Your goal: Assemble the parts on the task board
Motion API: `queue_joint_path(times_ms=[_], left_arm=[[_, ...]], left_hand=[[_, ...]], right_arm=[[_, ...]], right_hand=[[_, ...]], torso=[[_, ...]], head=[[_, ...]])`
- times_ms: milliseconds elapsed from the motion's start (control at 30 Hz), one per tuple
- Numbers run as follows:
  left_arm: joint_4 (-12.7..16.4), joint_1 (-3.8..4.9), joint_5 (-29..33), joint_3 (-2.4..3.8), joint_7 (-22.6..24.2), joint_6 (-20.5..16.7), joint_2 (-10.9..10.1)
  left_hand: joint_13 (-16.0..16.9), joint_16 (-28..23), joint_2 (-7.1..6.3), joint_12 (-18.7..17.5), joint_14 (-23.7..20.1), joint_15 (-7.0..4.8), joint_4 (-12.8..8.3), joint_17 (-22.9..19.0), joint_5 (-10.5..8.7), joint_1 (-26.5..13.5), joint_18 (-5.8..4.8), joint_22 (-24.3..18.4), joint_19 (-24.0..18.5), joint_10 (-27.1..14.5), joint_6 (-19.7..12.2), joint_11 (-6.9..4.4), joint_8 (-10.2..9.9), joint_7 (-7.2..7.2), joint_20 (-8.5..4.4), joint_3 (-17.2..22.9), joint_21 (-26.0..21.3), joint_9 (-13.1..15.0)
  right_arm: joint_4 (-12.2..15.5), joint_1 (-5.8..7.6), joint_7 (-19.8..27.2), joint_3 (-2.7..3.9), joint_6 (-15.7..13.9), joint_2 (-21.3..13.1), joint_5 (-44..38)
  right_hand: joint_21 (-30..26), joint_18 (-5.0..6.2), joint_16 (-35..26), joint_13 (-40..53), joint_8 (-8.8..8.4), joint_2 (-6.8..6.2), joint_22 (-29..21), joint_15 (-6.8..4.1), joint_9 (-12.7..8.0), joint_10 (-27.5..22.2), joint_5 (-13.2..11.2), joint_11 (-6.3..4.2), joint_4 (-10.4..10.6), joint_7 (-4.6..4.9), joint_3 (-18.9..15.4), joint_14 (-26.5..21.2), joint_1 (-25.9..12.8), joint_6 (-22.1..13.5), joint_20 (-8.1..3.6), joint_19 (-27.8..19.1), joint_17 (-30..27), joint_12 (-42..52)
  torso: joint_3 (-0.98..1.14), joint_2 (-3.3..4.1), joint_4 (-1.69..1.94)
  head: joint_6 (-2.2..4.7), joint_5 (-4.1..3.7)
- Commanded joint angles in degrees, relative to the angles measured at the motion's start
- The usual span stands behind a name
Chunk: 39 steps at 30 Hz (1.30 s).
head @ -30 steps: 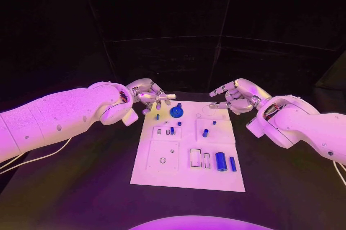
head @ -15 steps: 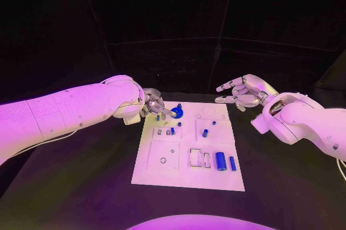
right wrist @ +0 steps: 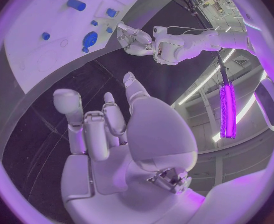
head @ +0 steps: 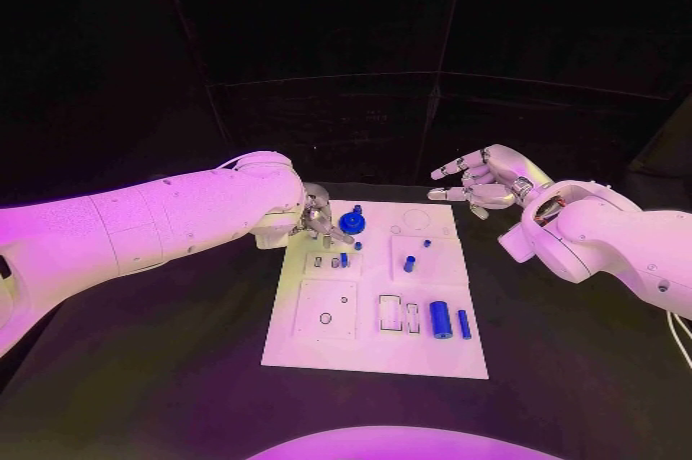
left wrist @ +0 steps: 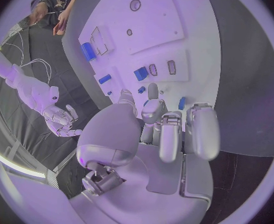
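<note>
The task board (head: 378, 345) is seen lying flat in the middle of the black table (head: 144, 380), its long side running away from the robot. The left hand (head: 319, 223) is held low over the board's far left corner, fingers curled downward beside a round blue part (head: 353, 223) that stands near the far edge. From the left wrist view the fingers (left wrist: 171, 134) are seen bent over the board's edge with a small blue part (left wrist: 182, 103) just past the fingertips; whether anything is pinched cannot be told, since the fingertips are partly hidden by the hand itself.

The right hand (head: 482, 184) is held off the board, beyond its far right corner and above the table. Its fingers are spread apart and nothing is held in it; this is confirmed by the right wrist view, where the palm (right wrist: 121, 134) is seen bare.

On the board, a small blue peg (head: 410, 265) is seen standing in the raised plate right of centre, with a smaller blue piece (head: 427, 244) just beyond it. Nearer the robot, a thick blue cylinder (head: 440, 319) and a thinner blue rod (head: 464, 324) lie side by side, close but apart, to the right of two rectangular slots (head: 391, 314). Another small blue part (head: 343, 261) is set in the left plate, beside two empty dark-edged slots.
</note>
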Motion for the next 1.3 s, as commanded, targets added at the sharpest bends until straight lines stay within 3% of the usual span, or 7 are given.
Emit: queue_joint_path(times_ms=[33, 833, 1300], left_arm=[[-0.7, 0.09, -1.3, -0.22, -1.3, 2.2, 0.8], [-4.2, -0.15, -1.0, -1.22, -1.2, 4.0, 4.7], [-5.4, -0.31, -0.8, -1.37, -1.2, 5.3, 5.8]], left_hand=[[0.1, 0.2, 0.72, 0.3, 6.0, -0.34, 0.1, 15.1, 0.01, 0.1, -0.66, 0.1, 0.9, 0.0, -0.4, -0.15, 0.4, -0.05, 0.09, -0.5, 0.2, 0.1], [0.0, 0.2, 1.78, 0.1, 6.0, -0.19, -0.7, 15.1, 0.08, 2.0, -0.63, 0.3, 0.6, -0.4, -1.5, 0.00, 1.4, 0.10, 0.27, -0.4, 0.4, 1.3], [0.0, 0.2, 2.21, 0.0, 6.0, -0.14, -1.2, 15.1, 0.08, 3.1, -0.59, 0.3, 0.5, -0.6, -1.9, 0.05, 1.8, 0.14, 0.35, -0.1, 0.4, 1.7]], right_arm=[[-0.1, 0.15, -0.4, 0.05, -0.5, 0.2, 0.3], [-0.8, 0.15, -0.7, 0.05, -0.1, 1.1, 0.3], [-1.1, 0.14, -0.9, 0.04, 0.2, 1.4, 0.1]], right_hand=[[-0.3, 0.78, -0.2, 0.0, 0.30, 0.63, -0.1, -0.18, 0.0, 0.1, 0.4, -0.18, 0.0, -0.22, -0.4, 3.9, 0.1, 0.1, -0.07, -0.3, 5.6, 0.0], [-1.5, 1.12, -0.8, -0.7, 0.43, 1.10, -2.3, -0.23, 0.0, -0.4, 1.5, -0.19, -0.2, -0.21, -1.0, 3.7, 0.8, -0.1, -0.13, -1.2, 4.4, -0.5], [-1.6, 1.14, -0.9, -0.7, 0.45, 1.15, -2.4, -0.23, 0.0, -0.4, 1.6, -0.19, -0.2, -0.22, -1.1, 3.6, 0.9, -0.1, -0.13, -1.3, 4.3, -0.5]], torso=[[-0.05, 0.08, 0.05], [0.06, 0.04, 0.01], [0.04, 0.09, 0.07]], head=[[-0.03, 0.05], [-0.62, -0.17], [-1.00, -0.21]])
